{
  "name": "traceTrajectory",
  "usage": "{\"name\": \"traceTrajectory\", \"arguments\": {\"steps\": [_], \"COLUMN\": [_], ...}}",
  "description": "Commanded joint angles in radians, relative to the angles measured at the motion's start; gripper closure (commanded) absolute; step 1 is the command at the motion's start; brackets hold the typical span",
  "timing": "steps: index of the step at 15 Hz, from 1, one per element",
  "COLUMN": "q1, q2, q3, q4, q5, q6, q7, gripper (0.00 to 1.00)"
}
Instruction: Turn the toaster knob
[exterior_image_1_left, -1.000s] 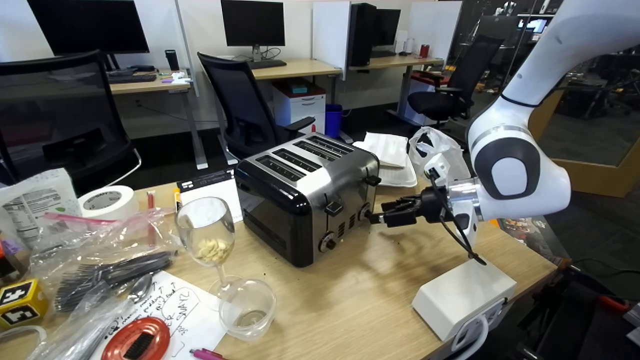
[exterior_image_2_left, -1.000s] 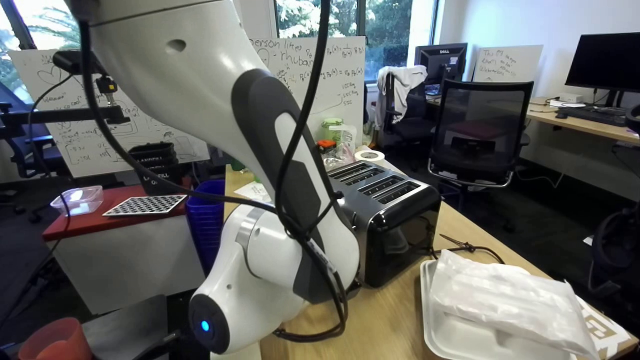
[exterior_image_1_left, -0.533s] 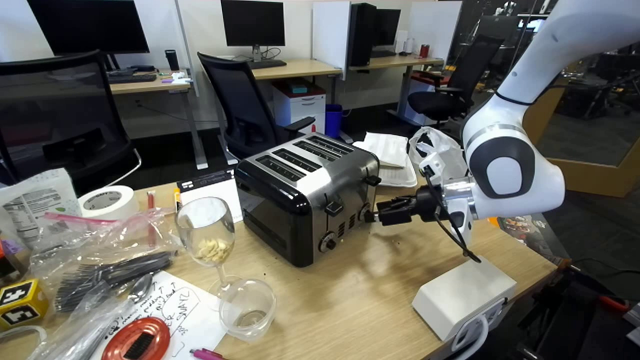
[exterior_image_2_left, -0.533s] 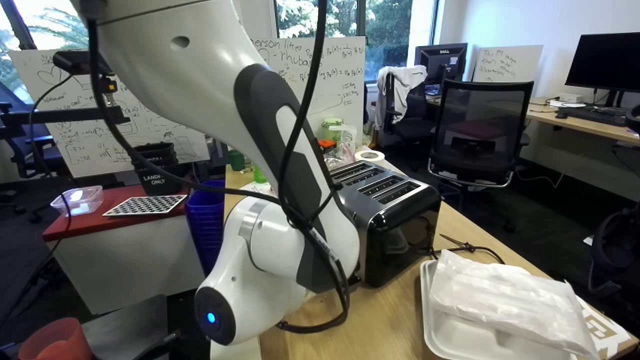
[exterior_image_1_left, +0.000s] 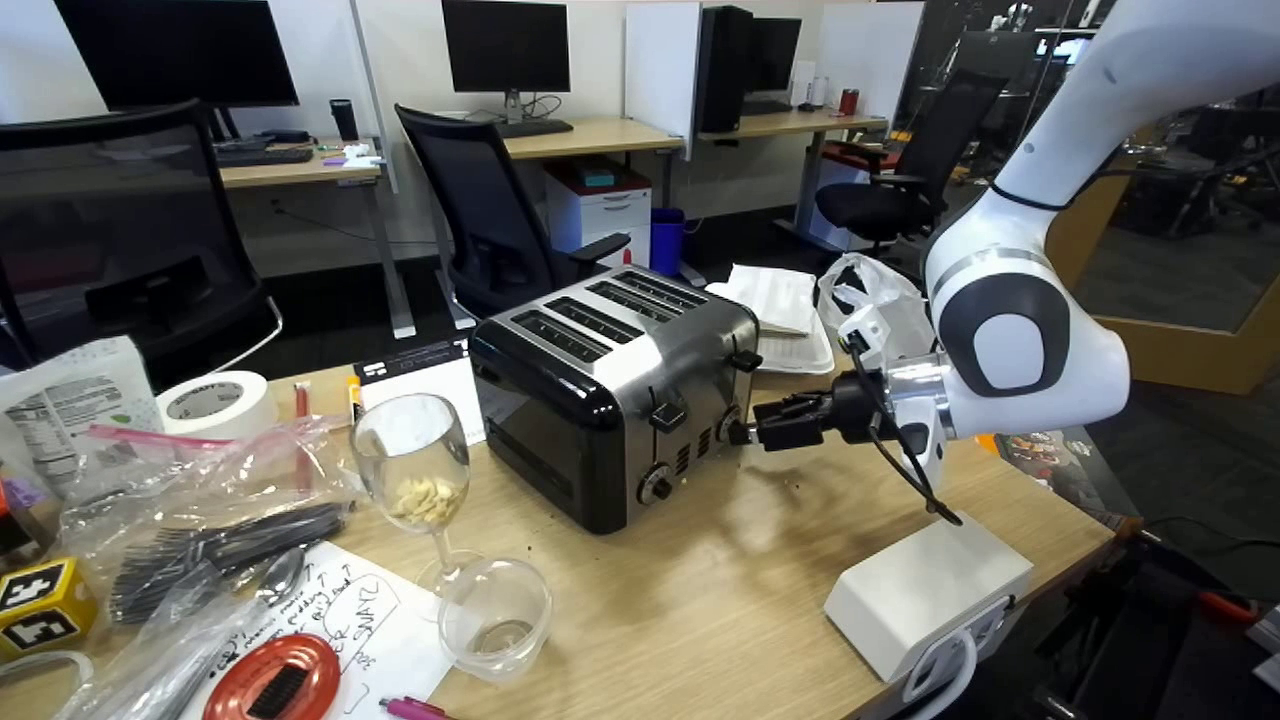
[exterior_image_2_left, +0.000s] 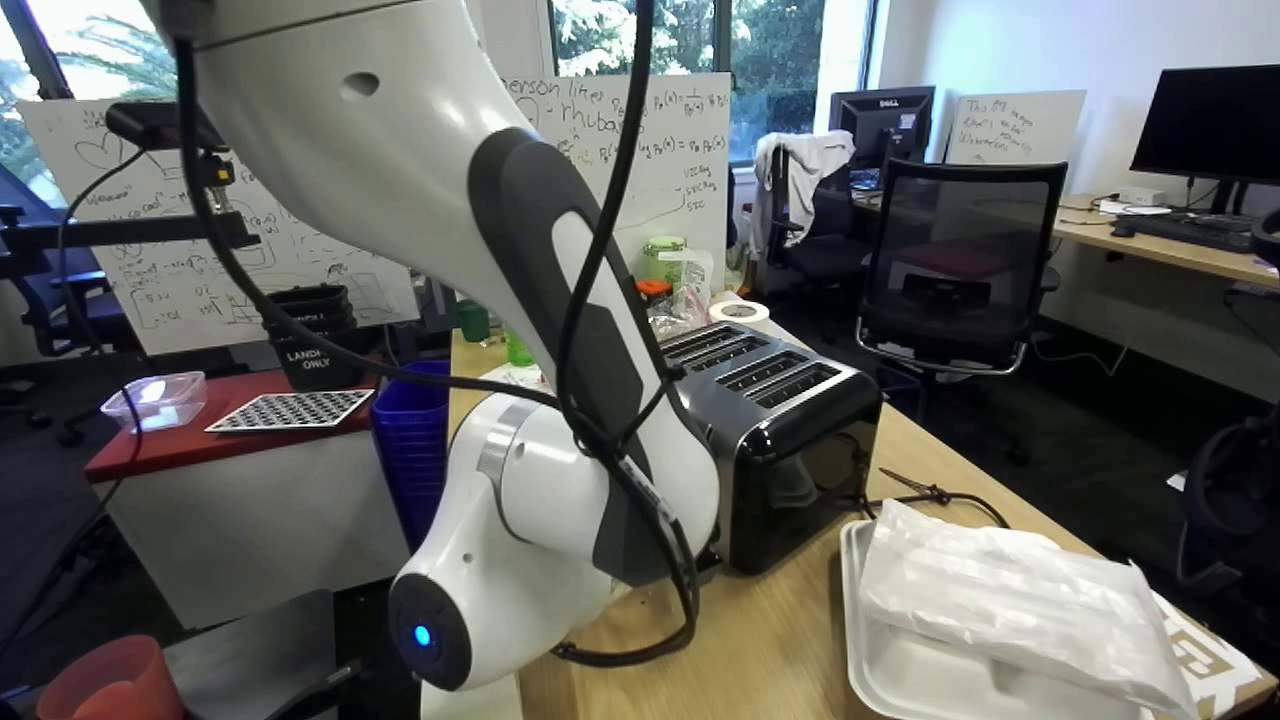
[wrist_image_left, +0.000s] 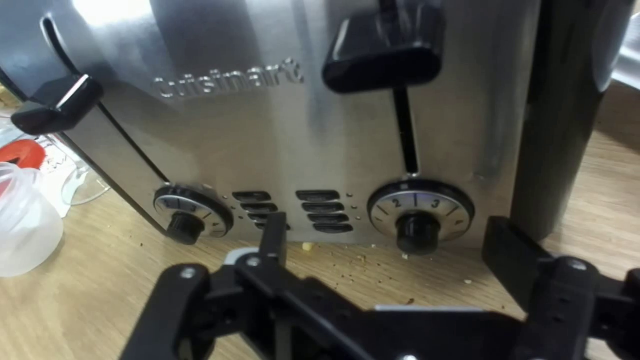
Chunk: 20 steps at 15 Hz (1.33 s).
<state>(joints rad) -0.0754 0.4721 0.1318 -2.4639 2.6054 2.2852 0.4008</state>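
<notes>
Has shiny silver and black on the toaster (exterior_image_1_left: 615, 395), black on the knobs (wrist_image_left: 418, 232), and black numbers on silver around them. Shows black on the fingers (wrist_image_left: 510, 262), white and dark grey on the arm (exterior_image_1_left: 1010, 350). Looks light brown with wood stripes on the bench (exterior_image_1_left: 700, 610). Shows yellow on the block (exterior_image_1_left: 45, 605), with black and white marks, and blue on the bin (exterior_image_2_left: 410, 450).

Toaster (exterior_image_1_left: 612, 395) on table (exterior_image_1_left: 680, 610) — from here, wine glass (exterior_image_1_left: 412, 465) left of it, cup (exterior_image_1_left: 495, 622) before glass, tray (exterior_image_1_left: 815, 352) behind toaster — gripper (wrist_image_left: 385, 237) facing far knob (wrist_image_left: 418, 232)
</notes>
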Motion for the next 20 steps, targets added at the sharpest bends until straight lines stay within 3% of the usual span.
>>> {"name": "traceTrajectory", "arguments": {"steps": [1, 8, 20], "q1": [0.025, 0.025, 0.077], "q2": [-0.001, -0.003, 0.000], "q3": [-0.031, -0.089, -0.081], "q4": [0.002, 0.010, 0.028], "q5": [-0.003, -0.003, -0.004], "q6": [-0.002, 0.021, 0.063], "q7": [0.009, -0.012, -0.047], "gripper": [0.00, 0.00, 0.00]}}
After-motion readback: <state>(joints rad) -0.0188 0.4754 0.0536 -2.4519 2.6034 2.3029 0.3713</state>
